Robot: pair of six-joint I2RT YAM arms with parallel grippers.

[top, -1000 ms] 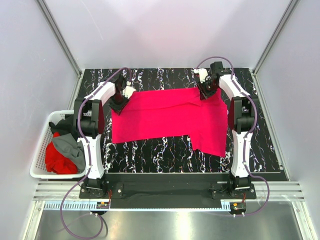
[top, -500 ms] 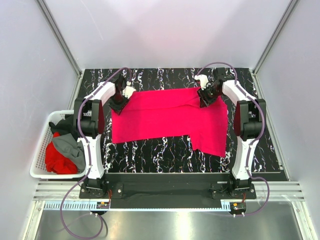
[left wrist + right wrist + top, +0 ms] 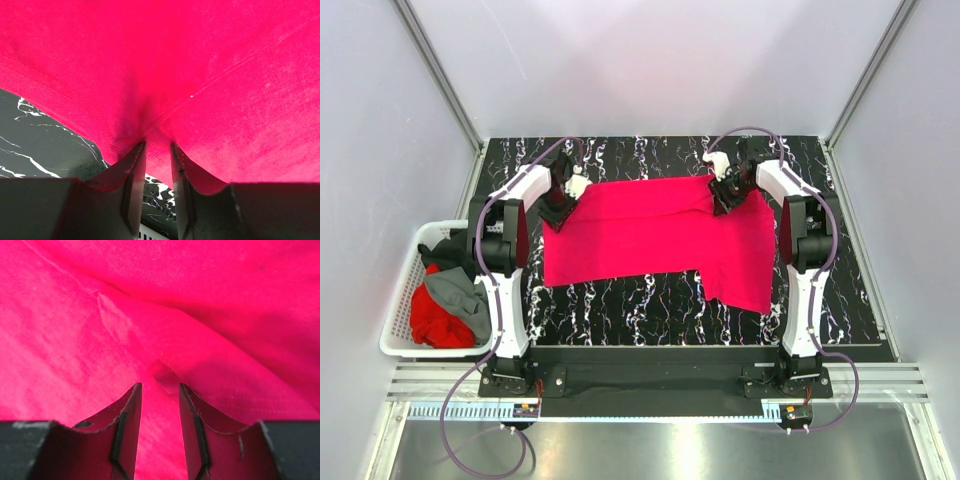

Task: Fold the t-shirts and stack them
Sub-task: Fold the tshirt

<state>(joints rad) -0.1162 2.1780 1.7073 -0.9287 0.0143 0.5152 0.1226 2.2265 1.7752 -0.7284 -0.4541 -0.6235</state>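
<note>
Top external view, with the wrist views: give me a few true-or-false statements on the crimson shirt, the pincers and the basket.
1. The crimson t-shirt lies spread on the table. True.
2. The left pincer is closed on a fold of the cloth. False: it is open at the shirt's edge.
3. The basket stands to the right of the right arm. False: it stands at the left, beside the left arm.
4. The basket holds red cloth, grey cloth and black cloth. True.
5. The right pincer is at the shirt's near edge. False: like the left one, it is at the far edge.
</note>
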